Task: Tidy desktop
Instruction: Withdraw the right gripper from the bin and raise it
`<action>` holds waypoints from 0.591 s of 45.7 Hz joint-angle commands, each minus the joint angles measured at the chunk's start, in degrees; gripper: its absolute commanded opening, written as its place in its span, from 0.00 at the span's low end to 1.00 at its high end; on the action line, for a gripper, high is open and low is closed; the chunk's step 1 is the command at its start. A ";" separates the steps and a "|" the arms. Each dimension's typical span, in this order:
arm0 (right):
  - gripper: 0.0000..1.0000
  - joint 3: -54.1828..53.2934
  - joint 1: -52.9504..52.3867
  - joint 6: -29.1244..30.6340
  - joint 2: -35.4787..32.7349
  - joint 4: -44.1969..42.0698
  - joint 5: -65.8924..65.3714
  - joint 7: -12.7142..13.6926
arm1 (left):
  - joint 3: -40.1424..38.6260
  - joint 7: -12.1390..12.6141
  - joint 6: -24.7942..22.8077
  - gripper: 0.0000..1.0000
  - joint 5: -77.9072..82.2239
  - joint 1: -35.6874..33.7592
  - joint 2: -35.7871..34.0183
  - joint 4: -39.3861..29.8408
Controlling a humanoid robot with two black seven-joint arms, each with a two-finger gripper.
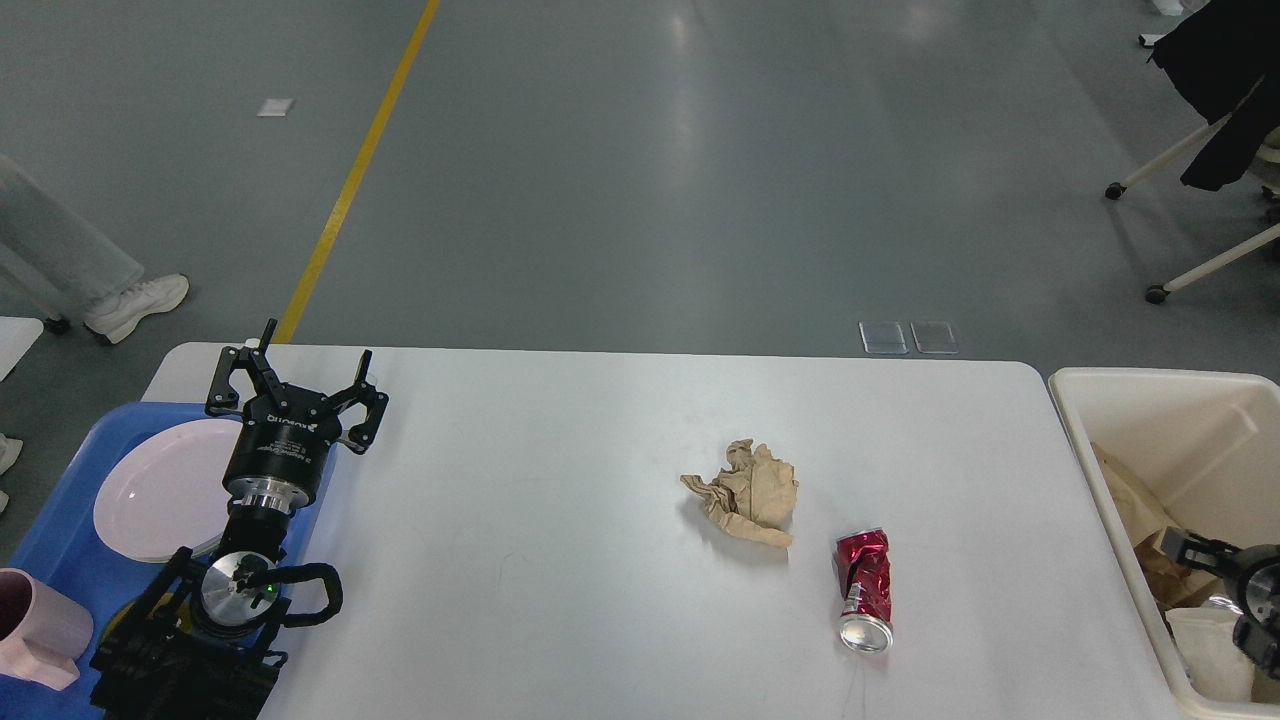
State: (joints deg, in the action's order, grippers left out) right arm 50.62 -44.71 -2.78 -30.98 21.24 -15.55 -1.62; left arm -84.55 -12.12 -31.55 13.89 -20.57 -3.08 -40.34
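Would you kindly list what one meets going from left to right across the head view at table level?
Pink cup → white plate on the blue tray → left pincer → crumpled brown paper → crushed red can → cream bin → right pincer.

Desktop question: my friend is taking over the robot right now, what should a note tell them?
Left gripper: open, empty, above the blue tray's edge.
Right gripper: over the cream plastic bin, mostly out of view; open or shut unclear.
On the large white desktop: a crumpled brown paper ball and a crushed red can, apart, right of centre.
Done: round white plate and pink mug are on the tray; trash already lies in the bin.
Left: bin the paper and can.
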 commanded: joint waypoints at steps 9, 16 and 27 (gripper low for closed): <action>1.00 24.24 -40.42 16.03 -3.48 34.55 -6.34 3.90 | 0.00 0.00 0.00 0.96 0.00 0.00 0.09 0.00; 1.00 30.50 -58.89 32.54 3.90 43.09 -6.25 3.90 | 0.00 0.00 0.00 0.96 0.00 0.00 0.09 0.00; 1.00 30.06 -80.60 45.49 9.09 61.97 -4.93 3.81 | 0.00 -0.09 0.00 0.96 0.00 0.00 0.00 0.00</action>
State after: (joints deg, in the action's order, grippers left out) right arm 80.66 -116.83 40.83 -24.07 73.24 -21.47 2.22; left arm -84.55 -12.13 -31.55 13.89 -20.57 -3.00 -40.34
